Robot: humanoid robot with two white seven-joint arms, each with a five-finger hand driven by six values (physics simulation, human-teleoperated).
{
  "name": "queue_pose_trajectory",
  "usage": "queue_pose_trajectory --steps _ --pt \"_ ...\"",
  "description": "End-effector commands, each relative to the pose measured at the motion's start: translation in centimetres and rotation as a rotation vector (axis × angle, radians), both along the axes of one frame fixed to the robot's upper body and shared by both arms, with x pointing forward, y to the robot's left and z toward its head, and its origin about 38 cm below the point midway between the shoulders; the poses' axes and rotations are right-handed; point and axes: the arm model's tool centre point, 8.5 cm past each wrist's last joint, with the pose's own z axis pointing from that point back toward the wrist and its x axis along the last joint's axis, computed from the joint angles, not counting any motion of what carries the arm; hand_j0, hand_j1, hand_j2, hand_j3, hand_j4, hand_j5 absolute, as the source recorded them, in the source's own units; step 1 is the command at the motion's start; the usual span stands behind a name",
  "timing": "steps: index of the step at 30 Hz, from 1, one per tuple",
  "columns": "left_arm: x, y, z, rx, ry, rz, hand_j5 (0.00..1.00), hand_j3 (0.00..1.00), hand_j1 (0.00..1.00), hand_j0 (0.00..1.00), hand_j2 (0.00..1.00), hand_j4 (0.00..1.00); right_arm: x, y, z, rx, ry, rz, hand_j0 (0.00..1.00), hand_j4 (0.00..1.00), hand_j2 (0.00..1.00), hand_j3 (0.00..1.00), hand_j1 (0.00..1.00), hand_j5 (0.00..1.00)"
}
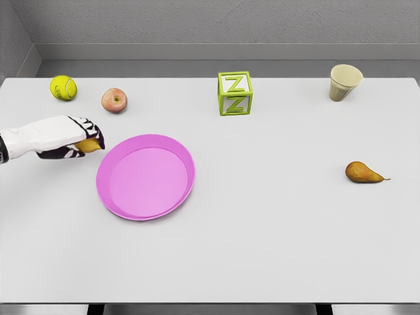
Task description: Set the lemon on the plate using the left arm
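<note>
The pink plate [146,177] lies nearest. Well right of it rests a pear [363,173]. Just left of the plate, the left hand [75,136] has its fingers clamped on the lemon [88,146], seemingly held just above the table [275,236]. Beyond the plate sit an apple [114,100], a tennis ball [63,87], a Z block [235,93] and a cup [344,82].

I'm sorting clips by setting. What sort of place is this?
Probably a simulated tabletop test scene, not a real kitchen: a bare white table against plain grey walls, with unrelated props spread out, such as a tennis ball, a letter Z block and a pink plate.
</note>
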Motion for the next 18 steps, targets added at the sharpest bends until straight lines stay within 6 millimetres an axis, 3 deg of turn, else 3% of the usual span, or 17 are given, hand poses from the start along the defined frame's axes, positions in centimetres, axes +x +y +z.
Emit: queue_pose_trajectory --steps 1,7,13,16,17,18 --pt "-0.3 -1.9 0.6 -0.012 -0.017 -0.052 0.43 0.43 0.43 0.43 0.43 0.43 0.0 0.0 0.0 0.000 0.000 -0.001 1.00 1.00 1.00 1.00 1.00 1.00" --pt "-1.7 -5.3 0.9 -0.021 -0.033 -0.159 0.44 0.44 0.44 0.44 0.44 0.44 0.0 0.0 0.0 0.000 0.000 -0.001 1.00 1.00 1.00 1.00 1.00 1.00" --pt "-3.5 -9.3 -0.1 -0.032 -0.013 -0.283 0.44 0.44 0.44 0.44 0.44 0.44 0.0 0.0 0.0 0.000 0.000 -0.001 1.00 1.00 1.00 1.00 1.00 1.00" --pt "-3.7 -9.6 -0.1 -0.034 -0.011 -0.292 0.44 0.44 0.44 0.44 0.44 0.44 0.0 0.0 0.0 0.000 0.000 -0.001 1.00 1.00 1.00 1.00 1.00 1.00" --pt "-3.6 -9.5 -0.2 -0.033 -0.011 -0.290 0.51 0.51 0.51 0.51 0.51 0.51 0.0 0.0 0.0 0.000 0.000 -0.001 1.00 1.00 1.00 1.00 1.00 1.00" --pt "-3.7 -9.7 -0.2 -0.041 -0.008 -0.293 0.88 0.88 0.88 0.88 0.88 0.88 0.0 0.0 0.0 0.000 0.000 -0.001 1.00 1.00 1.00 1.00 1.00 1.00"
